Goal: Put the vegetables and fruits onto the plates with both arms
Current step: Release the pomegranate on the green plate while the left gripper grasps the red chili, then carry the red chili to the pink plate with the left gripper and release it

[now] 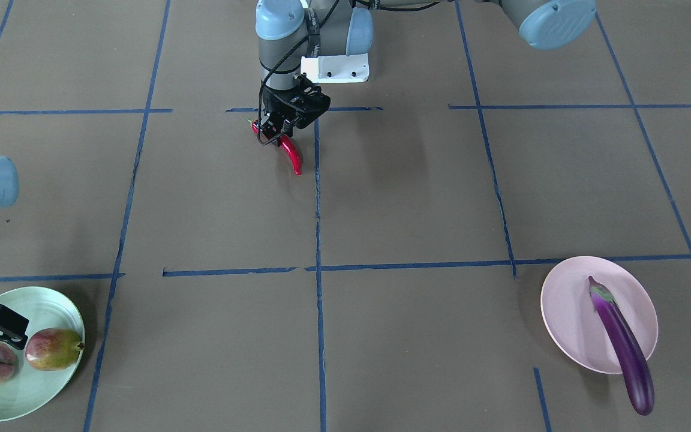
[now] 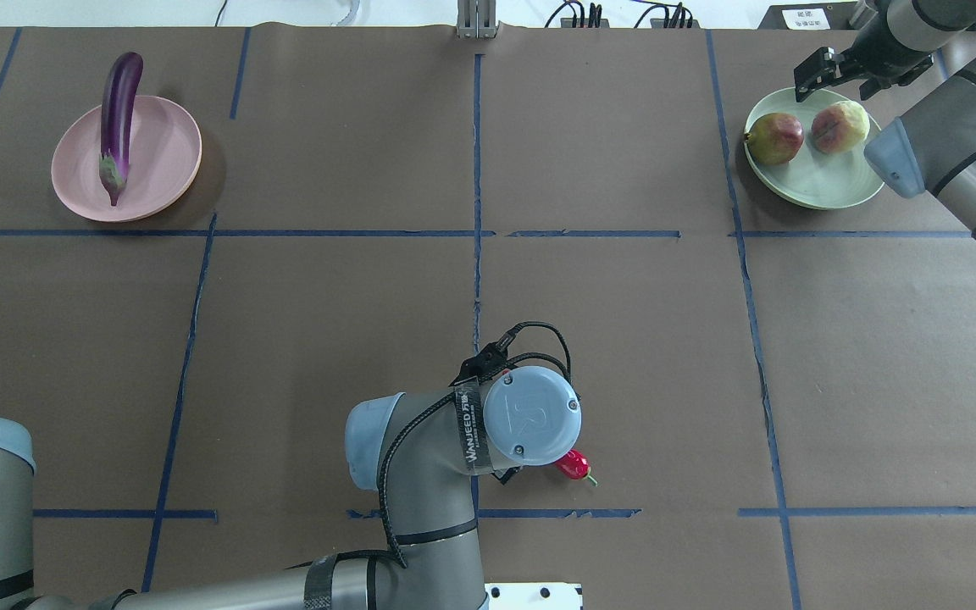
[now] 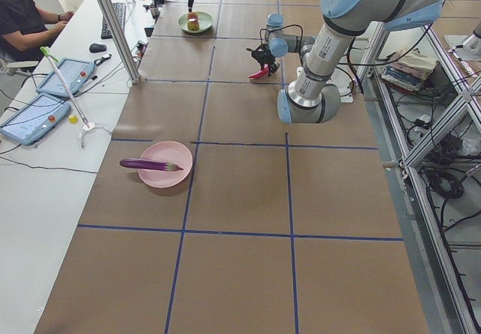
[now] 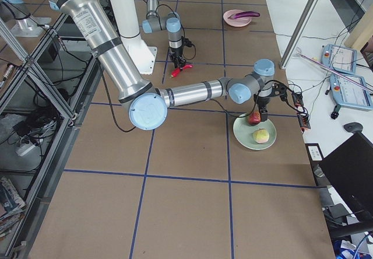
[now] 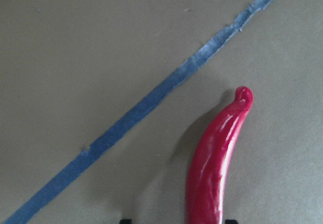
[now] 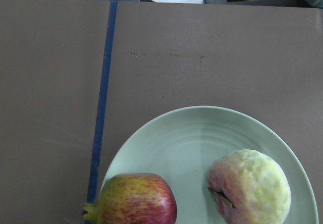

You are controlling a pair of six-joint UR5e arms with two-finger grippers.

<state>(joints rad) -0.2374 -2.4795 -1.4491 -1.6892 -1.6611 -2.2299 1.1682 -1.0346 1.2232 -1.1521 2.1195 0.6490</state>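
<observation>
Mint plate (image 1: 51,384) with two fruits (image 1: 53,348)

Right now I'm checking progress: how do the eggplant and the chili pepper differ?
The eggplant is purple, long and lies on the pink plate, its tip overhanging the rim. The chili pepper is red, shorter, slimmer, off any plate, and sits in the left claw. Both are glossy and curved.

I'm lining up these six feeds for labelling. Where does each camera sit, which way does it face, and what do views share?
Front-facing: across the table, facing the robot; left gripper on chili pepper.
Overhead: behind the robot, looking forward; both arms, pink plate.
Exterior left: table's end, left arm near.
Exterior right: opposite end, right arm near.
Left wrist: down on the pepper.
Right wrist: down on the green plate.
Front-facing and overhead share the eggplant.
</observation>
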